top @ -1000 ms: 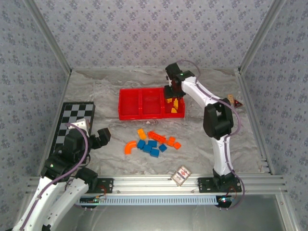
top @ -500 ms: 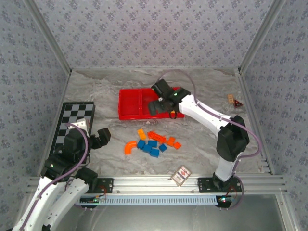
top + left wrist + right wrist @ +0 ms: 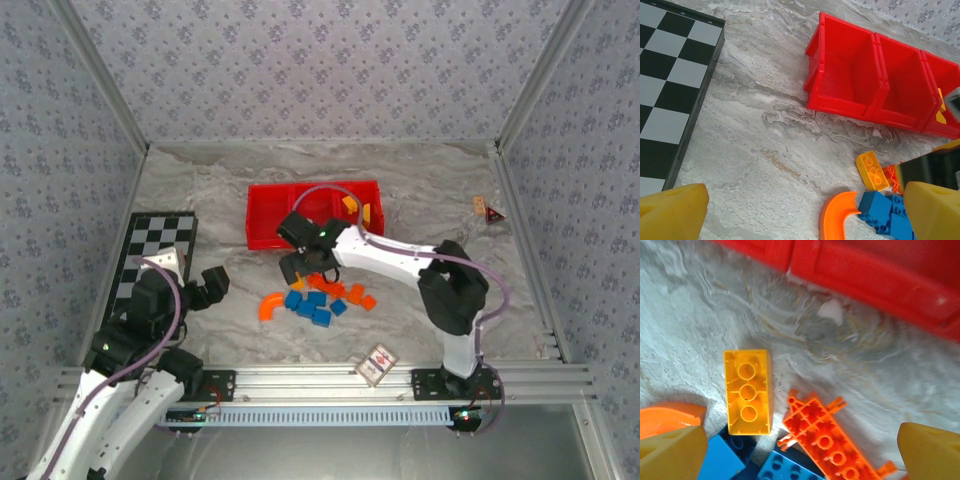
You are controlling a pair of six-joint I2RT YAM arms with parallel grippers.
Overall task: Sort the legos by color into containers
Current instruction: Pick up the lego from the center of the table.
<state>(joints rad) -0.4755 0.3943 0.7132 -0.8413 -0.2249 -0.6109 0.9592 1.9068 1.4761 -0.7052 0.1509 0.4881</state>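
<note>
Right wrist: spread, empty right gripper point(image 3: 800, 452) above yellow brick point(image 3: 747, 391) near tray point(image 3: 865, 270). Spread left gripper point(image 3: 802, 212) near-left of tray.

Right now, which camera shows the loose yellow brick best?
Right wrist: the yellow brick lies whole and close, nothing covering it. The left wrist view shows it smaller and at an angle. In the top view it is a speck by the right pincer.

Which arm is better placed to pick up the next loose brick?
Right. The right tool, open, hangs over the loose bricks, with the yellow brick just below it. The left tool, also open, sits beside the checkerboard, apart from the pile.
</note>
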